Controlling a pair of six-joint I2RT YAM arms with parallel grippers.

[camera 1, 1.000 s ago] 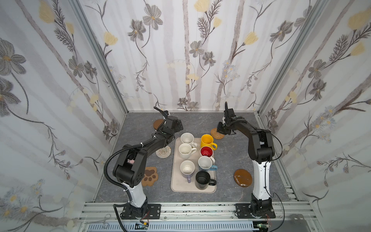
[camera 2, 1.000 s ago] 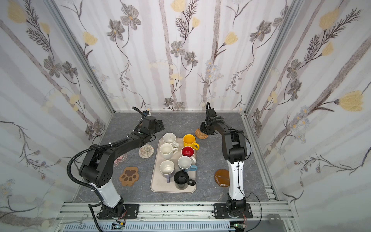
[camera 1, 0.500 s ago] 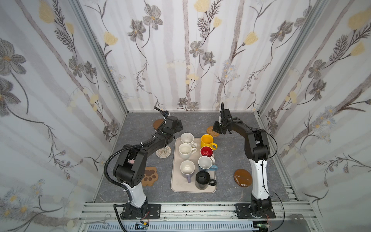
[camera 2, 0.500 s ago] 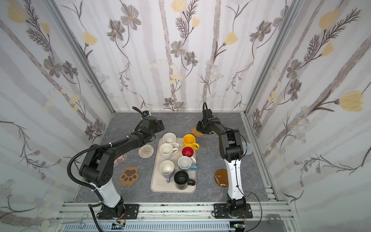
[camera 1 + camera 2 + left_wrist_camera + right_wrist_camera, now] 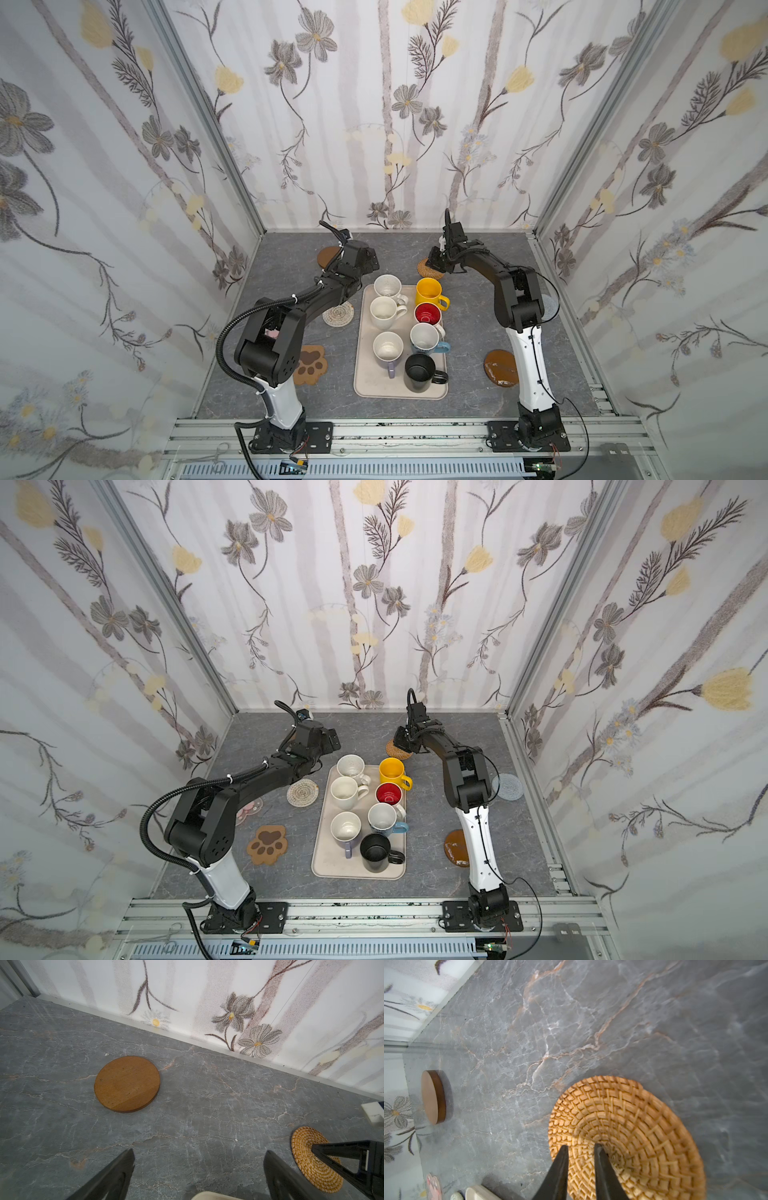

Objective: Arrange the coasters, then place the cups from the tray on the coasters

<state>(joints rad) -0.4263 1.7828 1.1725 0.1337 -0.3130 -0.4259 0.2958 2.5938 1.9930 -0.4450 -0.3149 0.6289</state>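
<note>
My right gripper (image 5: 580, 1146) is shut down to a narrow gap on the woven rattan coaster (image 5: 633, 1126), which lies on the table behind the yellow cup (image 5: 429, 291). The same coaster (image 5: 427, 271) shows in both top views under that gripper (image 5: 434, 262). My left gripper (image 5: 200, 1151) stands open and empty over bare table, just short of the brown wooden coaster (image 5: 126, 1084) at the back left. All the cups stand in the beige tray (image 5: 361, 374): yellow, red-inside (image 5: 428, 312), light blue (image 5: 424, 337), black (image 5: 419, 370), lavender (image 5: 387, 347), cream (image 5: 383, 311), speckled (image 5: 387, 286).
Left of the tray lie the crocheted coaster (image 5: 338, 314), the paw coaster (image 5: 309, 365) and the pink flower coaster (image 5: 249, 808). To its right are the amber disc (image 5: 500, 368) and the grey-blue coaster (image 5: 508, 786), by the right arm's elbow. Walls close the back and sides.
My right gripper has slid left along the back of the table, and the rattan coaster has moved with it. The left arm has stayed where it was.
</note>
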